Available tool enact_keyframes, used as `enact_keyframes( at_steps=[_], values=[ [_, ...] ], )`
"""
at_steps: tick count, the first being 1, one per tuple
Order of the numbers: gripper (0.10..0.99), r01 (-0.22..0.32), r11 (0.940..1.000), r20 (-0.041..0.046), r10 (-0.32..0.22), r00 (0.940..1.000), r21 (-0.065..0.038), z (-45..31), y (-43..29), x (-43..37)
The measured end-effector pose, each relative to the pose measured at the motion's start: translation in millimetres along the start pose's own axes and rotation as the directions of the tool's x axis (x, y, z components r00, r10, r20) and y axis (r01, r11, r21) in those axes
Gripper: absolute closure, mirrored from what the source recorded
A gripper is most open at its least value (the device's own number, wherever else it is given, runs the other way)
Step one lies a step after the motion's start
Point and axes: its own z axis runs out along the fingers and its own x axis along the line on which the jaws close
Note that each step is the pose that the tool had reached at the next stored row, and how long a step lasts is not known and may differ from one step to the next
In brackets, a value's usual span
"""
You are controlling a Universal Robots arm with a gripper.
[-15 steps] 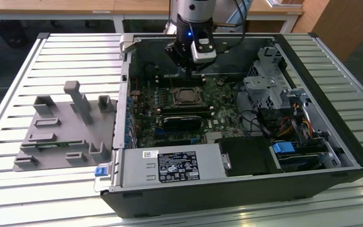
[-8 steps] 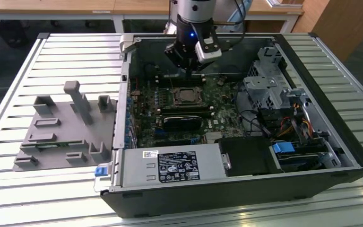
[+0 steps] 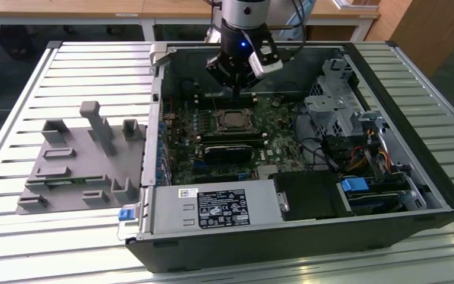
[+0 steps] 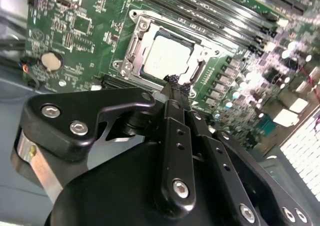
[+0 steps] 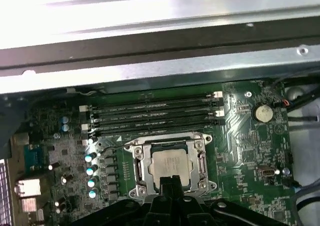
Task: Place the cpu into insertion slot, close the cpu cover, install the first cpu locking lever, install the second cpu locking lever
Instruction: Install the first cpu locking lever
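The cpu [image 5: 170, 163] lies flat in the insertion slot [image 5: 136, 188] on the green board, its silver top showing. The cpu cover [image 5: 142, 162] lies down around it as a silver frame; the cpu [image 4: 166, 56] and the cpu cover [image 4: 135, 45] also show in the second wrist view. Thin lever rods run along the frame's sides, and I cannot tell whether they are latched. My gripper [image 4: 175, 82] hangs just above one edge of the frame, fingers shut together with nothing between them. In the exterior view the gripper [image 3: 238, 90] is inside the open case, over the far side of the socket.
Long black memory slots [image 5: 150, 117] run beside the socket, close under the case's far wall [image 5: 160, 61]. A coin battery [image 5: 262, 112] sits on the board. The power supply [image 3: 211, 207], drive cage [image 3: 337, 112] and cables crowd the case. A grey fixture [image 3: 77, 160] stands on the slatted table.
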Motion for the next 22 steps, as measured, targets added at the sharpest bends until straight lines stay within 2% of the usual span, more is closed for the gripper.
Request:
enact_keyframes(
  at_steps=[3,6,7,11,14,20,22],
  values=[
    [0.980,0.037,0.9993,0.0022,-0.037,0.9993,-0.001,0.5,0.0,0.0],
    [0.980,0.061,0.9981,0.0066,-0.061,0.9981,-0.009,1.4,-0.1,0.3],
    [0.980,0.062,0.9980,0.0099,-0.062,0.9980,-0.012,1.9,-0.2,1.8],
    [0.980,0.063,0.9979,0.0226,-0.063,0.9978,-0.013,3.5,-1.3,10.8],
    [0.980,0.064,0.9979,0.0231,-0.064,0.9977,-0.013,4.0,-2.0,17.2],
    [0.980,0.069,0.9975,0.0230,-0.069,0.9974,-0.013,4.2,-2.6,22.4],
    [0.980,0.069,0.9975,0.0229,-0.068,0.9974,-0.013,4.4,-3.1,26.7]
  ],
)
